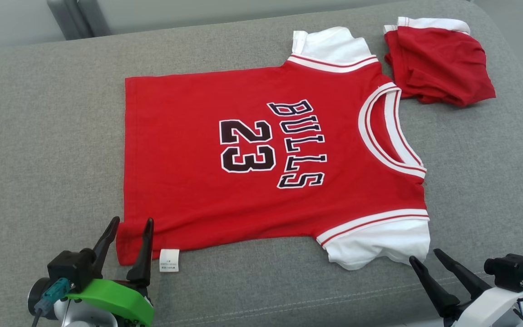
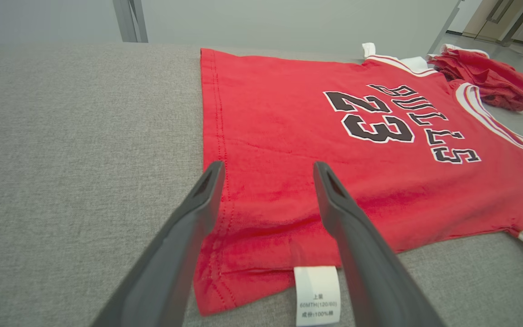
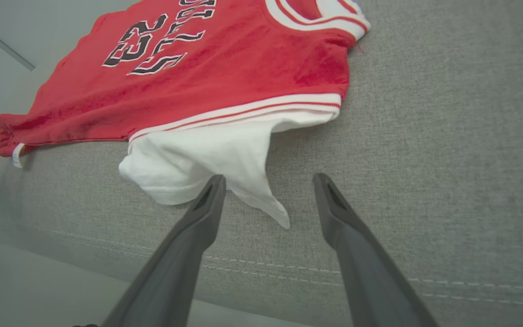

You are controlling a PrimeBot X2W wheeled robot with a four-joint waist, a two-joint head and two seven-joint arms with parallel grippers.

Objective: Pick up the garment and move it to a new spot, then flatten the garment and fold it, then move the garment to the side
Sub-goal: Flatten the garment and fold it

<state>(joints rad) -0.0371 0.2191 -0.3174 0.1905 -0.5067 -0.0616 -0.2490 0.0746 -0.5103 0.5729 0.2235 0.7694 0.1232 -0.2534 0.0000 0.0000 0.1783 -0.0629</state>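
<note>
**Jersey flat on cushion, both grippers open at its near edge**

Left gripper (image 1: 133, 219), 7 o'clock in the head view: fingers apart, nothing clamped. The tips stand on either side of the jersey's near hem corner, the 9 o'clock finger over bare grey fabric just outside the hem and the 3 o'clock finger over red cloth. Contact with the cloth cannot be told. The care label (image 1: 169, 260) sticks out of the near edge just beside that finger, toward 3 o'clock.

Right gripper (image 1: 424, 255), 5 o'clock in the head view: fingers apart, nothing clamped. The tips sit just near of the near sleeve (image 1: 379, 245), which is white and a little rumpled. In the right wrist view a pointed flap of the sleeve lies between the two fingers, and one tip is at the sleeve's edge; touching or not, cannot tell.

Jersey (image 1: 189, 181): red, print side up, "BULLS" and "23" readable. It lies spread at the centre of the grey cushion (image 1: 39, 136), hem toward 9 o'clock, white-trimmed neckline toward 3 o'clock. The body is mostly smooth.

Far sleeve (image 1: 329, 43): white, at 12 o'clock on the jersey.

Second red garment (image 1: 438, 63): bunched, white band on its far edge, at 2 o'clock, just beside the jersey's far shoulder.

Metal post (image 1: 71, 18): beyond the cushion at 11 o'clock
</note>
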